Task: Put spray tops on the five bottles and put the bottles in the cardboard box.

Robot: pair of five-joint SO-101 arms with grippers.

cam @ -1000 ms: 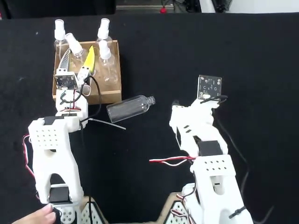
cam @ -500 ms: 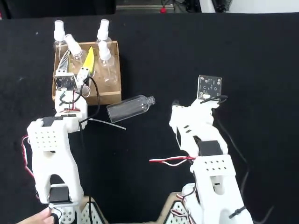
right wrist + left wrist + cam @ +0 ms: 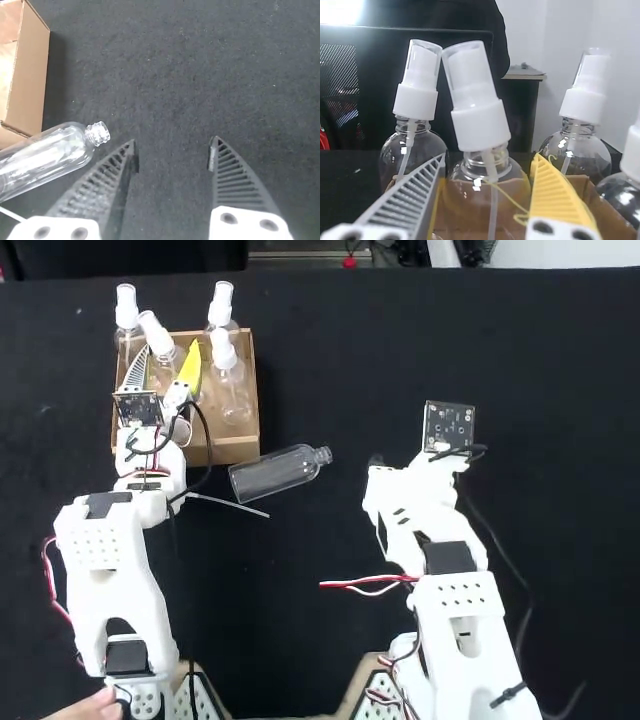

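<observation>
The cardboard box (image 3: 240,445) stands at the far left with clear bottles with white spray tops in and behind it. My left gripper (image 3: 172,348), grey and yellow fingered, reaches into the box and is part open around a tilted bottle (image 3: 480,180) whose spray top (image 3: 475,100) leans sideways. Other topped bottles stand close beside it (image 3: 415,150) (image 3: 577,145). One bottle without a top (image 3: 277,470) lies on its side on the black table just in front of the box, its neck (image 3: 97,132) beside my open right gripper (image 3: 172,147), which holds nothing.
A thin white tube (image 3: 228,504) lies on the table beside the left arm (image 3: 105,540). The right arm (image 3: 425,510) stands mid-table, with bare black cloth (image 3: 540,390) around and beyond it. A red and white cable (image 3: 365,586) trails off the right arm.
The left wrist has shifted slightly farther toward the box. The right arm and the lying bottle have not moved.
</observation>
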